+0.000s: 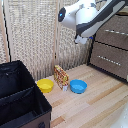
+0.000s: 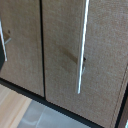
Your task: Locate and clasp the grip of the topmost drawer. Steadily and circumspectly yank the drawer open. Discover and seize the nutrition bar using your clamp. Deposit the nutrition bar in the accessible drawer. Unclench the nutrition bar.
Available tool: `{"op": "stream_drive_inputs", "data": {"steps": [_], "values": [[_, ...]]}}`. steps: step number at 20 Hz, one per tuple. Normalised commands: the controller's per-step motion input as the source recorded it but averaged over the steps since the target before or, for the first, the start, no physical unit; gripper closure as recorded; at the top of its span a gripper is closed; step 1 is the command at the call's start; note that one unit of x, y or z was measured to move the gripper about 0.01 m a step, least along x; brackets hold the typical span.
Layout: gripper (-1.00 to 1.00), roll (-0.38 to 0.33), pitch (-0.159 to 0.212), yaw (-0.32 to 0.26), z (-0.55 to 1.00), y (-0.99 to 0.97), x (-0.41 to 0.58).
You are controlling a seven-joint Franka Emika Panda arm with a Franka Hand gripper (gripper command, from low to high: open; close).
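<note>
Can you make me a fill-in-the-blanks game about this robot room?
1. The nutrition bar stands between a yellow bowl and a ____ bowl.
2. Both dresser drawers are ____.
3. The topmost drawer has a ____ bar handle.
4. The end effector holds ____.

Missing words: blue; closed; silver; nothing

2 brown drawer fronts (image 2: 62,50) with silver bar handles (image 2: 81,47); pale floor (image 2: 20,107) beyond.

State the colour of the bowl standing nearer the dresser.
Blue. The bowl shows best in the exterior view, on the wooden floor beside the nutrition bar.
</note>
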Motion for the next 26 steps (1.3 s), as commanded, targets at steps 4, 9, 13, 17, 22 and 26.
{"op": "stream_drive_inputs", "data": {"steps": [4, 9, 13, 17, 22, 26], "values": [[-1.0, -0.25, -0.01, 0.099, -0.05, -0.44, -0.317], [-1.0, -0.214, 0.0, 0.132, -0.19, -0.54, -0.121], [-1.0, -0.152, 0.0, 0.155, -0.24, -0.61, -0.014], [-1.0, -0.03, 0.0, 0.196, -0.05, -0.63, -0.014], [-1.0, -0.035, 0.0, 0.175, 0.06, -0.62, -0.097], [1.0, -0.005, 0.0, 0.189, 0.18, -0.58, -0.08]]}}
